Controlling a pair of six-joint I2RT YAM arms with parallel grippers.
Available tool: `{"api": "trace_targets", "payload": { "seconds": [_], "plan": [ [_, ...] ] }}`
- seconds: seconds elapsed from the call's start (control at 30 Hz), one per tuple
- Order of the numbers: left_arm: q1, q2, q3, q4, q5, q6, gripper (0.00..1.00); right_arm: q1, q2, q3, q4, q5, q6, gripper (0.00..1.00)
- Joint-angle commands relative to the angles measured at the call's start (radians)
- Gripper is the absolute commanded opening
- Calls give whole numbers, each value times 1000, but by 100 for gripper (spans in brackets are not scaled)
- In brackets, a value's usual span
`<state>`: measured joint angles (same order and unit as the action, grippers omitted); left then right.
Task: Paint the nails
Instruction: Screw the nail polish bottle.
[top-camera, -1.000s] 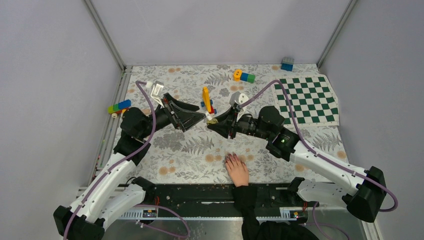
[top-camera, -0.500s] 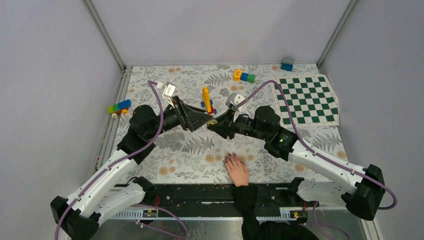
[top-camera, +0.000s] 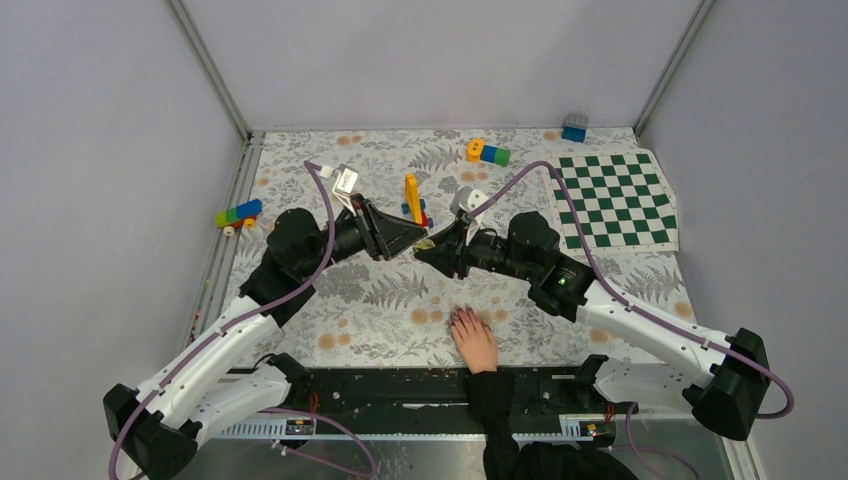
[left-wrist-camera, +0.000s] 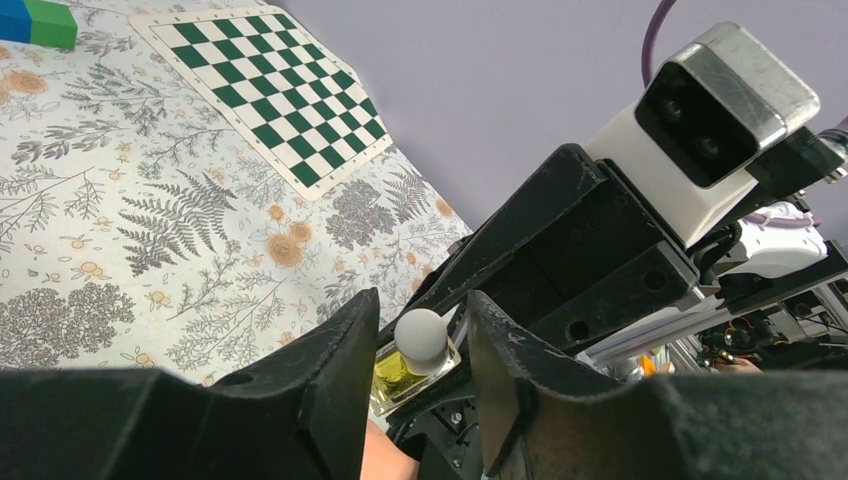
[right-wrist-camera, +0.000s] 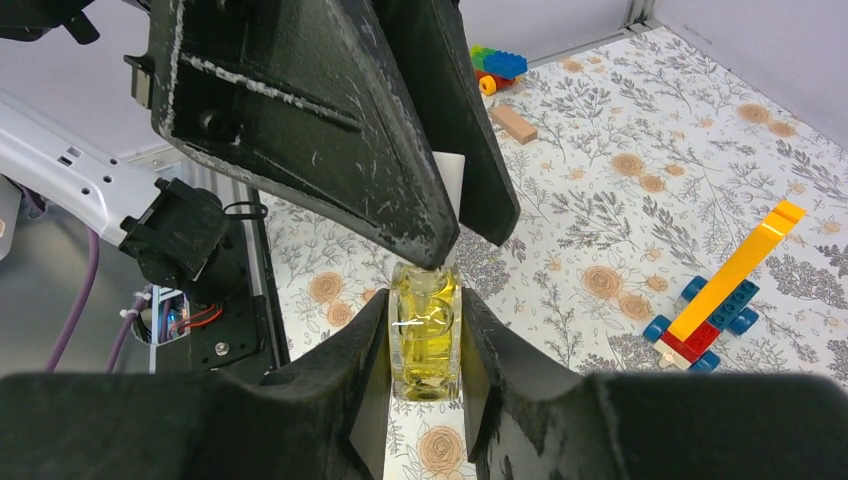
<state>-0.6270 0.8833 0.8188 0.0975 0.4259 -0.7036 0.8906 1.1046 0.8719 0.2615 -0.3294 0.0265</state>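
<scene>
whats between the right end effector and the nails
Nothing but bare floral tablecloth: the top view shows the stretch from the right end effector to the nails holding no object.

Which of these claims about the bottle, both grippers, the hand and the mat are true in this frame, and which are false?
1. The right gripper clamps a small bottle of yellow liquid. True.
2. The left gripper straddles the bottle's white cap. True.
3. The human hand holds the bottle. False: it lies flat on the table, apart from the bottle.
4. The checkerboard mat lies at the table's left. False: it is at the far right.
5. The nails look dark. True.
</scene>
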Motion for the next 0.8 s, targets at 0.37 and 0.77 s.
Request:
{"api": "trace_targets", "payload": {
  "seconds": [0.37, 0.77],
  "plan": [
    [-42, 14, 40, -6, -28, 63, 6, 14, 18, 86, -17, 23, -1, 0],
    [-56, 19, 26, 17, 51, 117, 0, 14, 26, 129, -91, -21, 17, 0]
  ]
}}
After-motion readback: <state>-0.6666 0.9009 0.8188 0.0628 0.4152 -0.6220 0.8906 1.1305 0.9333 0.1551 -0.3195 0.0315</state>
